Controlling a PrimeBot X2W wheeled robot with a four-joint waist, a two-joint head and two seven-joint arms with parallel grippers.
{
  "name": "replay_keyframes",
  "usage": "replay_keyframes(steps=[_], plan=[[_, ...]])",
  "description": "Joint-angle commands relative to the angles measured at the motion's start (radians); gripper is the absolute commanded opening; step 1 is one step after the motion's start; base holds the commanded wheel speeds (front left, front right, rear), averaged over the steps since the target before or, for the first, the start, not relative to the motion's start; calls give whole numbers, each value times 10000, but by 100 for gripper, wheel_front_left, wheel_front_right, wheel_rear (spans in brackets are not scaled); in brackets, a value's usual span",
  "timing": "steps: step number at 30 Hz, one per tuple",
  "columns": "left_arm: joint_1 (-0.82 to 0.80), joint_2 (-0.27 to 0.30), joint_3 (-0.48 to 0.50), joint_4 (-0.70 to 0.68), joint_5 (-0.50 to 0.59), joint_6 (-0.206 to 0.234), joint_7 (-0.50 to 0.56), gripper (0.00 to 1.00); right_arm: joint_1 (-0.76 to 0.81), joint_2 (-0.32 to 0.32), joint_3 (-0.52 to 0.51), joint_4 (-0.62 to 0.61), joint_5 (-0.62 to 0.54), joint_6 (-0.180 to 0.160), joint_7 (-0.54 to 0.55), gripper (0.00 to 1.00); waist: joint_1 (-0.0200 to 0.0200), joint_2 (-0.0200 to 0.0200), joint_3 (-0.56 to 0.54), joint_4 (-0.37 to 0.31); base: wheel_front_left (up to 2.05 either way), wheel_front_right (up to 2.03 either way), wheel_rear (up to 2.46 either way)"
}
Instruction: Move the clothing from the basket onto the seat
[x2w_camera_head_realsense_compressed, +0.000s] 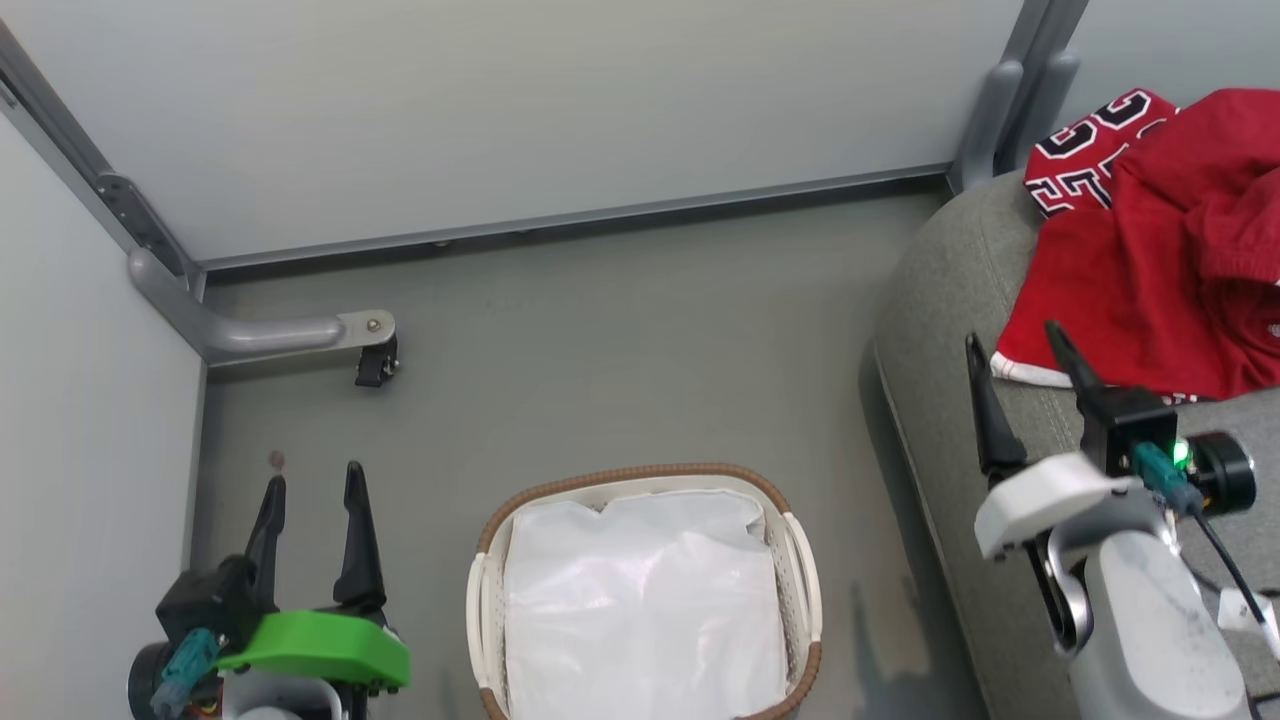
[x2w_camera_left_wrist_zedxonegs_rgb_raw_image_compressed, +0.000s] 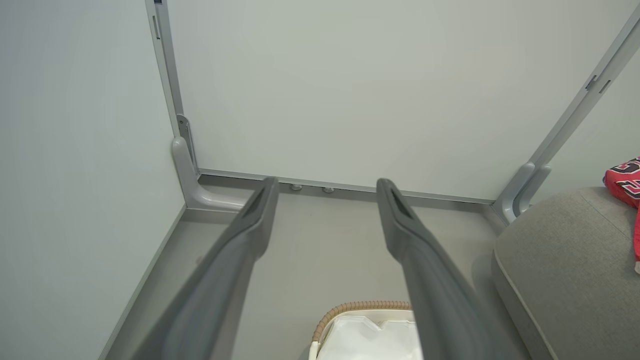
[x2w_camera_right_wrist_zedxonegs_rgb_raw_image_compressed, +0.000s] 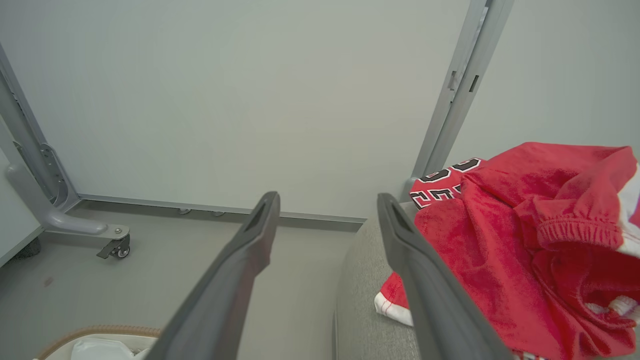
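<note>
Claws first, nearest to us: left claw spread wide above the floor, just left of the basket, holding nothing. Right claw equally wide and empty, up over the edge of the seat. Basket looks cleared: white liner showing, no red in it that I can see. Further out, the clothing sits heaped on the seat, jersey numbers toward the wall, white-trimmed hem close to the cushion's rounded edge. That's the danger, I'd say: the right claw's fingers stand just beside that hem, so a careless pull-back could hook it and drag the heap to the floor. Other trap: a claw dipping in and grabbing the liner as if it were laundry
</note>
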Motion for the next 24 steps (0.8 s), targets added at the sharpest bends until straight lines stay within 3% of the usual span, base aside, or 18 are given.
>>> replay_keyframes(steps=[1, 11, 24], plan=[[255, -4, 67, -74, -24, -45, -7, 100, 345, -27, 118, -9, 335, -14, -1, 100, 1, 0, -239, 106, 0, 0, 0], [925, 0, 6, -15, -365, -26, -7, 100, 1552, -25, 630, -124, 1255, -14, -1, 100, 1, 0, -730, 115, 0, 0, 0], [943, 0, -262, 220, -405, -4, -7, 100, 1841, -23, 1151, -62, 1540, -14, -1, 100, 1, 0, -926, 121, 0, 0, 0]])
